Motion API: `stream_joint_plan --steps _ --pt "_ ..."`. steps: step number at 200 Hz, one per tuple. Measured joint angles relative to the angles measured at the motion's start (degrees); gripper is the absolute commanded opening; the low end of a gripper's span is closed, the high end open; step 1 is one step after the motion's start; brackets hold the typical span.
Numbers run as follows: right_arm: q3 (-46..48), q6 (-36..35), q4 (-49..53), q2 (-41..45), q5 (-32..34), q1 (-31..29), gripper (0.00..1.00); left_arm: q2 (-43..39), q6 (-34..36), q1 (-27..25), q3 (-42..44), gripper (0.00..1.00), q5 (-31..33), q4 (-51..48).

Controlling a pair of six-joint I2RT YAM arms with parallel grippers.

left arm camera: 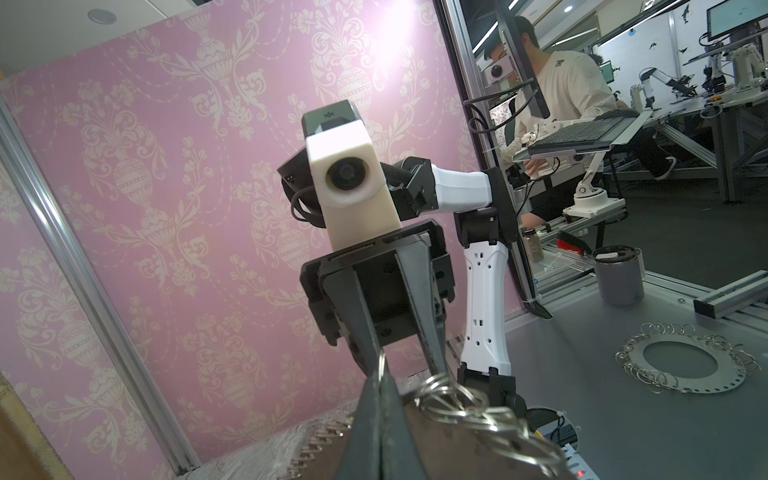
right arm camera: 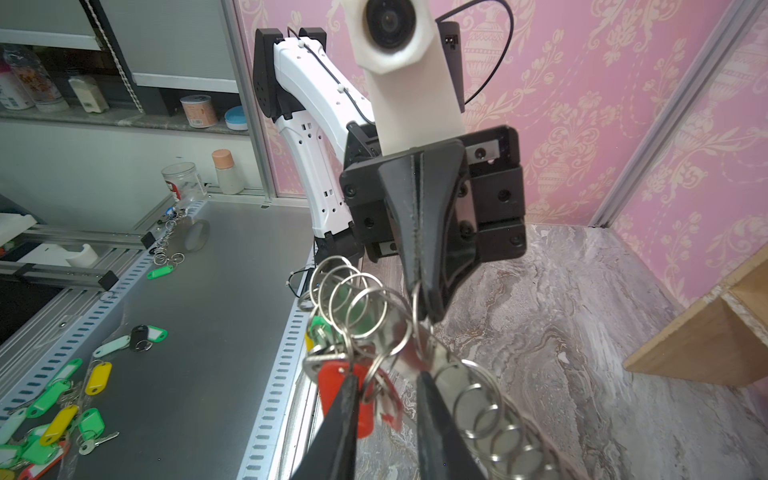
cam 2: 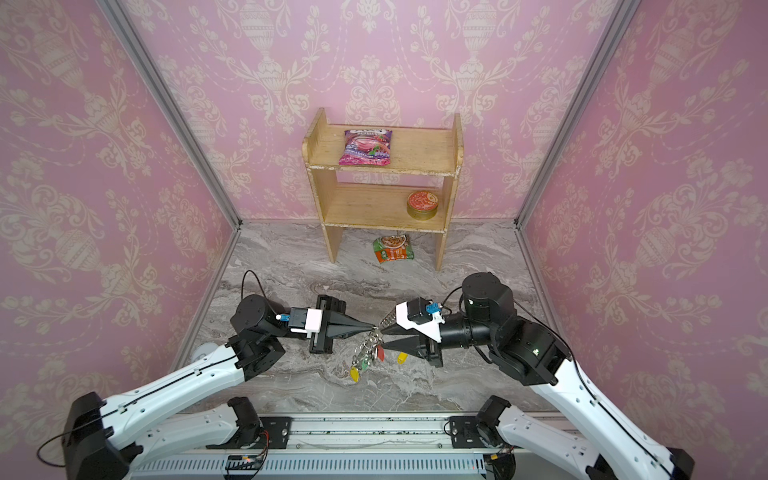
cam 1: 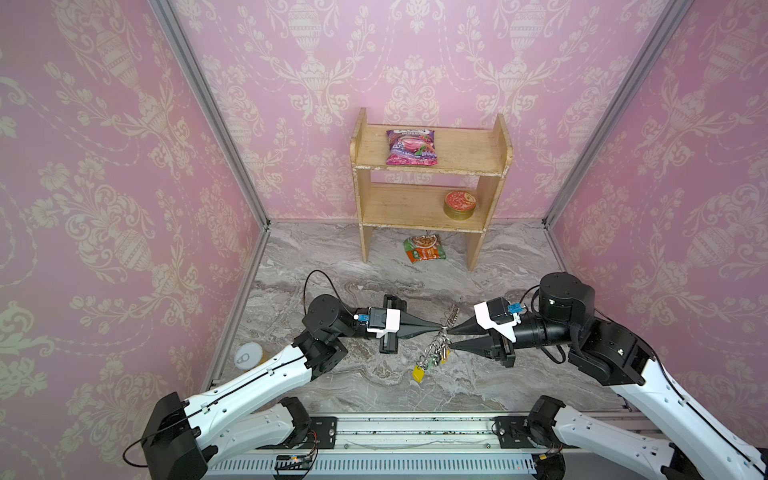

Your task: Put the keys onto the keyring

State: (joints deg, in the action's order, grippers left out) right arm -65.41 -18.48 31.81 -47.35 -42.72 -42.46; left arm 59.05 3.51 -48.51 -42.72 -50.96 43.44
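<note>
Keyring (cam 1: 452, 315): thin metal band, looks stiff, light, probably slippery; rim grip seems best. Left pincer (cam 1: 439, 330) clamped on its rim; right pincer (cam 1: 451, 337) narrowly parted among dangling keys (right arm camera: 328, 368), hold unclear.

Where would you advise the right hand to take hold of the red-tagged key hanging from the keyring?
Probably the flat red tag, pinched across its broad faces, approaching from below: it hangs free under the keyring, whereas the rings above are crowded.
</note>
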Motion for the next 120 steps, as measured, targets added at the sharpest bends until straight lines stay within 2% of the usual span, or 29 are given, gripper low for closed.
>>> stream_joint_plan --steps 43,120 --pt "0.0 -0.04 -0.5 3.58 3.61 0.0 0.27 -0.02 -0.68 0.0 -0.85 0.0 -1.36 -0.66" --pt "0.0 -0.02 -2.58 2.21 1.81 0.0 0.27 0.07 -2.08 0.0 -1.51 0.0 -3.02 -1.11"
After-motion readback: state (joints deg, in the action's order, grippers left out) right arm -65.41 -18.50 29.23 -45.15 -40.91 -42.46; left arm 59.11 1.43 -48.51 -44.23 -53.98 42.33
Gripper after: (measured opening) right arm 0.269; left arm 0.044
